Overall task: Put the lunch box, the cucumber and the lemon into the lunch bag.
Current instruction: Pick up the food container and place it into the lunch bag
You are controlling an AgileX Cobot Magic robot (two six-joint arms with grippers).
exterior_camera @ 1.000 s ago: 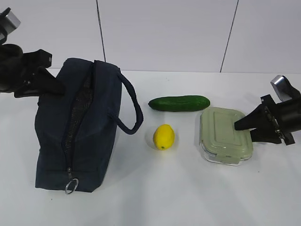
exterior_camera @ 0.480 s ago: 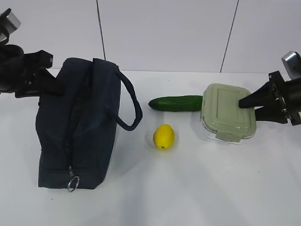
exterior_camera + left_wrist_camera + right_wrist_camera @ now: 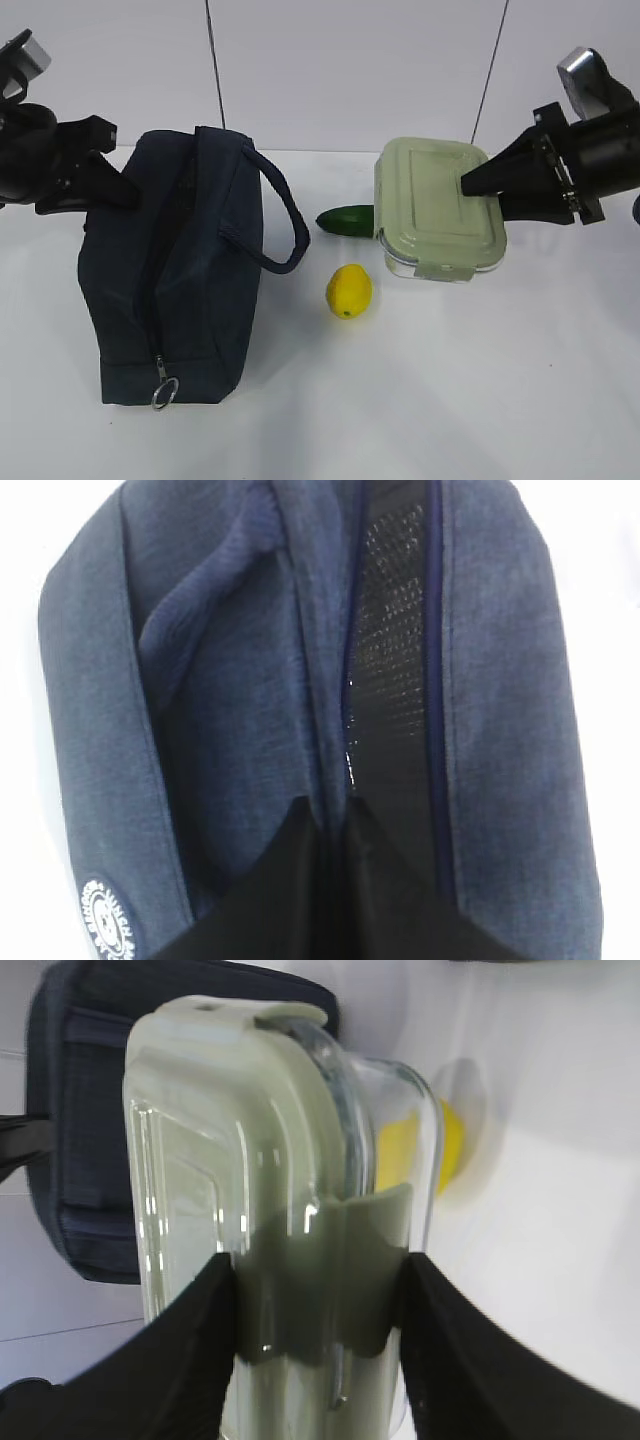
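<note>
1. In the exterior view, your right gripper [image 3: 472, 187] has its fingers clamped on the right end of the lunch box [image 3: 435, 208], which hangs clear of the table [image 3: 480, 400], tilted with its green lid toward the camera. The box hides most of the cucumber [image 3: 345, 220], whose left end shows just beside it on the table. The lemon [image 3: 348, 291] lies in front of the cucumber, between the box and the lunch bag [image 3: 175, 280]. Your left gripper [image 3: 110, 190] meets the bag's upper left edge. The bag stands on the table with one handle [image 3: 280, 215] looping out to the right and the zipper ring [image 3: 163, 393] hanging at its near end.
2. In the left wrist view, your left gripper's dark fingers [image 3: 290, 880] are pinched together on a fold of the bag's navy fabric beside the zipper line.
3. In the right wrist view, your gripper's fingers [image 3: 195, 1340] squeeze the lunch box across its lid and clear base; the lemon shows yellow through the base, and the bag sits beyond.
</note>
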